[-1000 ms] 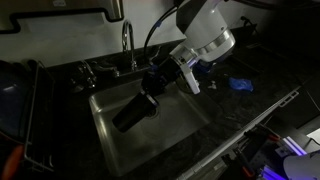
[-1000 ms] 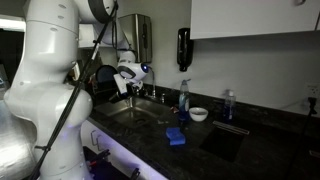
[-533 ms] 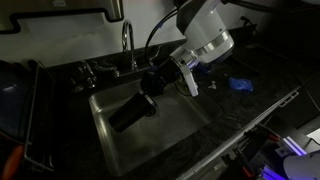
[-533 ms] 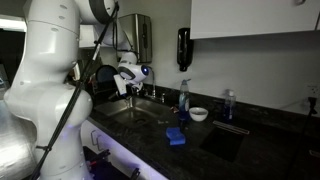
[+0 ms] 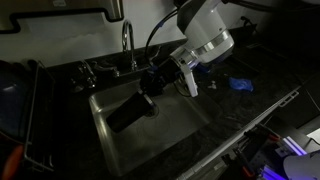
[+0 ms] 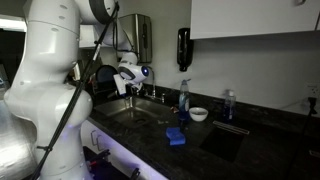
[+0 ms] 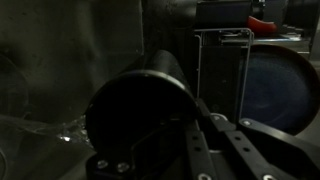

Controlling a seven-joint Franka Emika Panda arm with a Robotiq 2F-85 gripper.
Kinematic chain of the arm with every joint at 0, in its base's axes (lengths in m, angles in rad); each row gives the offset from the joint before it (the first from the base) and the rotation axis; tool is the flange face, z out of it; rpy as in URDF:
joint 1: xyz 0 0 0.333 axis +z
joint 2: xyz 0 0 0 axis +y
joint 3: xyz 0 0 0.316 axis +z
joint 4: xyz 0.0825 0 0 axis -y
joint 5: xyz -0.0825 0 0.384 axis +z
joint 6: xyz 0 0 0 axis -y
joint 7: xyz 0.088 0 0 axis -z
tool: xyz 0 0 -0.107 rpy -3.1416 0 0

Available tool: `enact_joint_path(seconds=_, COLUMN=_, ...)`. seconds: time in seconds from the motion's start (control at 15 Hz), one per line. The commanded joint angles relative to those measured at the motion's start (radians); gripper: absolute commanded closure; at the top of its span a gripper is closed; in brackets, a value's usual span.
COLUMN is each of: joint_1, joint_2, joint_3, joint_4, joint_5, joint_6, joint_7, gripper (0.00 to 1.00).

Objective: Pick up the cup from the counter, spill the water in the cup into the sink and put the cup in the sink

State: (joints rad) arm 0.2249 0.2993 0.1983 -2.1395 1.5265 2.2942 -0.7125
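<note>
In an exterior view, dark stone counter point(image 5: 235, 105) around a steel sink point(image 5: 180, 122) at centre. Black cup point(image 5: 128, 113) tilted over the basin, clamped in the gripper point(image 5: 150, 97). Blue cloth point(image 5: 240, 84) at right.

In an exterior view, blue sponge point(image 6: 177, 136) and white bowl point(image 6: 199, 114) right of centre.

Wrist view: cup point(image 7: 140, 100) filling the centre, dish rack point(image 7: 225, 60) at upper right.

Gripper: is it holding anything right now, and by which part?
Yes. The gripper holds the dark cup, tipped over the sink. The jaws are clamped across its side wall near its upper end.
</note>
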Motion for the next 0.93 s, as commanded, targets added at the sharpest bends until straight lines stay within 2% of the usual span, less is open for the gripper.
enact_joint_path(seconds=0.0, joint_1=-0.012, joint_2=0.006, joint_3=-0.005, joint_4=0.018, joint_5=0.038, joint_6=-0.054, joint_7=-0.033, gripper=0.98)
enact_joint_path(seconds=0.6, joint_1=-0.015, joint_2=0.005, joint_3=-0.012, joint_4=0.015, joint_5=0.042, joint_6=-0.072, joint_7=-0.034, gripper=0.98)
enact_joint_path(seconds=0.87, joint_1=-0.023, joint_2=0.009, joint_3=-0.016, joint_4=0.013, joint_5=0.097, joint_6=-0.098, joint_7=-0.040, gripper=0.98)
